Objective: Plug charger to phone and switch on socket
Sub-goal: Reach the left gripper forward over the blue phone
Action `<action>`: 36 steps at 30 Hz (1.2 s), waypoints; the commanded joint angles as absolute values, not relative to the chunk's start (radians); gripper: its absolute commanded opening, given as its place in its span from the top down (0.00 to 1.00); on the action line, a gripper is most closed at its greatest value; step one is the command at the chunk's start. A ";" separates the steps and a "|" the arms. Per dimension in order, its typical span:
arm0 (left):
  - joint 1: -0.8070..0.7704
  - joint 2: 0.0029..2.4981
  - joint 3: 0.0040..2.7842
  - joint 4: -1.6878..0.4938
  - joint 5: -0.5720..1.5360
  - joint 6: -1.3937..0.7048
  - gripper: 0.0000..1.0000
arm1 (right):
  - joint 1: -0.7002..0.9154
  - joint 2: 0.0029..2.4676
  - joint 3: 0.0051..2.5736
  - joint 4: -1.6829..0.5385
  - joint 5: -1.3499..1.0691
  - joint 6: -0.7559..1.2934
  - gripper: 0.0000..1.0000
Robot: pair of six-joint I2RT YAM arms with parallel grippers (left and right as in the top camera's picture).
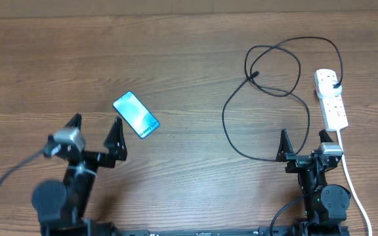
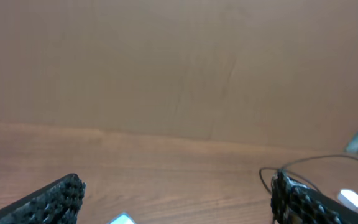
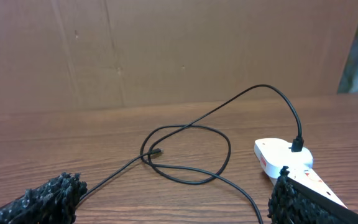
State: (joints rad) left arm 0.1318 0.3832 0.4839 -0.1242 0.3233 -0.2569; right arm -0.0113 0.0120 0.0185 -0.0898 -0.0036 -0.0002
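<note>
The phone point(image 1: 136, 115) lies flat on the table with its cyan screen lit, just beyond my left gripper point(image 1: 96, 133), which is open and empty; only a corner of it shows in the left wrist view point(image 2: 123, 219). The charger cable point(image 1: 271, 88) loops across the right half, its plug seated in the socket's far end point(image 1: 336, 86) and its connector tip point(image 1: 254, 75) lying loose. The white socket strip point(image 1: 331, 98) lies at the right. My right gripper point(image 1: 303, 143) is open and empty, near the cable's front loop. In the right wrist view the tip point(image 3: 156, 152), cable point(image 3: 191, 171) and socket point(image 3: 278, 158) show.
The socket's thick white cord point(image 1: 354, 187) runs along the right side toward the front edge, past my right arm. A cardboard wall point(image 3: 166, 50) stands behind the table's far edge.
</note>
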 commanded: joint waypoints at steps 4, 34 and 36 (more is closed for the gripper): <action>0.116 0.753 0.836 -0.316 0.425 -0.266 0.00 | -0.007 0.003 0.008 -0.084 -0.009 -0.005 0.00; -0.396 1.527 1.488 -1.015 -0.161 -0.738 0.00 | -0.007 0.003 0.008 -0.084 -0.009 -0.005 0.00; -0.390 1.591 1.489 -1.001 -0.160 -0.750 0.00 | -0.007 0.003 0.008 -0.084 -0.009 -0.005 0.00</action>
